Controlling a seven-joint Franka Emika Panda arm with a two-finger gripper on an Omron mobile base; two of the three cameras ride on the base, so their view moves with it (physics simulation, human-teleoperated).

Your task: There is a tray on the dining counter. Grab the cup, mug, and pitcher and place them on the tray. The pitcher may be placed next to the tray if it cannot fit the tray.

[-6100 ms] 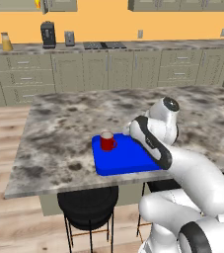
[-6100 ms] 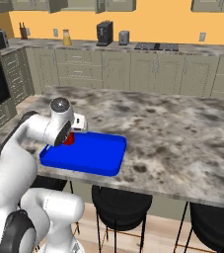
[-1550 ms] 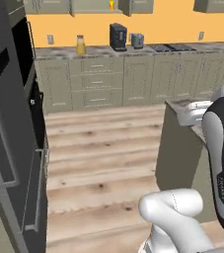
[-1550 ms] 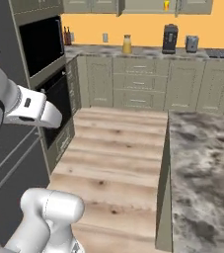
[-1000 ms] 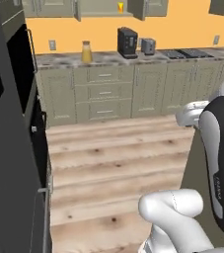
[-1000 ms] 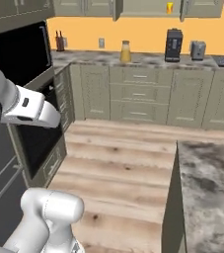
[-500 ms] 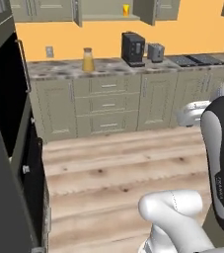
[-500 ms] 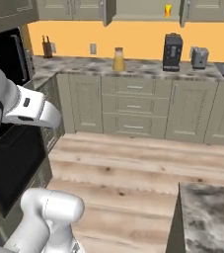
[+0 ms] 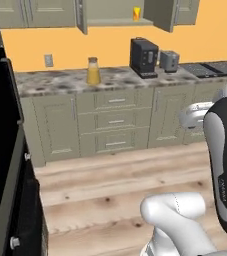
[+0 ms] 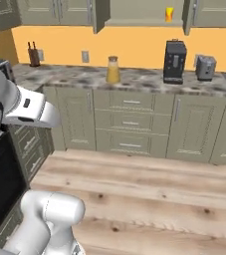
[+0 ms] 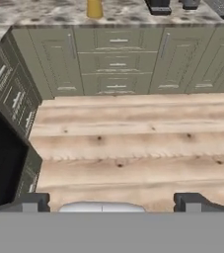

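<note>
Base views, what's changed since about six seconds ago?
The base has driven off and turned: the island with the blue tray and red mug has left the picture, and the cameras now face the wall counter, where the pitcher stands. The cup sits up in an open cabinet. Nothing was picked up; the tool is open and empty, as before.

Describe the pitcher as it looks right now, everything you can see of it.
The pitcher is a clear conical carafe, wider at the base, filled with orange-yellow liquid and capped by a round brown lid. It stands upright on the stone-topped counter against the orange wall, above the drawers, left of the coffee machine. Nothing touches it but the counter. The hand view catches its lower body.
</note>
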